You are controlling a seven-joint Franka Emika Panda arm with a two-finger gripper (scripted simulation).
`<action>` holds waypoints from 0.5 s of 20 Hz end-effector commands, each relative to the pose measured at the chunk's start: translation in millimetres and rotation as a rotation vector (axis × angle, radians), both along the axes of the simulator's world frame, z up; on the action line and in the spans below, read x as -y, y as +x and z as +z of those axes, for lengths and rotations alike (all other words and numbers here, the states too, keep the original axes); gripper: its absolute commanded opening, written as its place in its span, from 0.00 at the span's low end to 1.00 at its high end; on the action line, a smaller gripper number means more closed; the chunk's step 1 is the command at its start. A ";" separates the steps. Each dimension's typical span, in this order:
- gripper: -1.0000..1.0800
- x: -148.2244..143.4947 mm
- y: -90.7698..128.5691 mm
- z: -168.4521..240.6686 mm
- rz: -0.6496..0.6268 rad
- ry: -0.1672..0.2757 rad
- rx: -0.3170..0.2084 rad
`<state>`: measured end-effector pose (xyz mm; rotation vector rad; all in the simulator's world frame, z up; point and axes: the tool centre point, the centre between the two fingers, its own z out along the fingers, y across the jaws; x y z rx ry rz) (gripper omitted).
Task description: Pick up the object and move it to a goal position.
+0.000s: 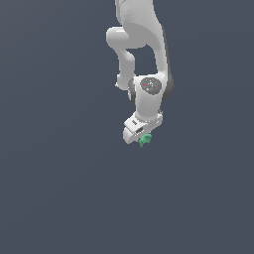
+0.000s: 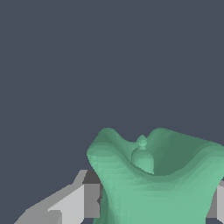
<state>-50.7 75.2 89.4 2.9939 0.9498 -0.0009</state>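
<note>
The teal-green star-shaped object (image 1: 145,140) shows just under the white gripper (image 1: 143,139) at the end of the Franka arm, in the middle of the exterior view. In the wrist view the object (image 2: 157,179) fills the space between the two grey fingers (image 2: 83,201), which press on it from both sides. The gripper is shut on the object. Its fingertips are mostly hidden in the exterior view. No goal marker shows in either view.
A plain dark grey-blue surface (image 1: 59,198) fills the scene around the arm. The white arm links (image 1: 144,59) rise toward the top of the exterior view. No other objects show.
</note>
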 end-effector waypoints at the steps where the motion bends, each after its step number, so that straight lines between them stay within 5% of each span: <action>1: 0.00 -20.2 -12.4 5.9 -0.001 -0.001 0.000; 10: 0.00 -64.9 -36.4 18.9 -0.001 0.000 0.000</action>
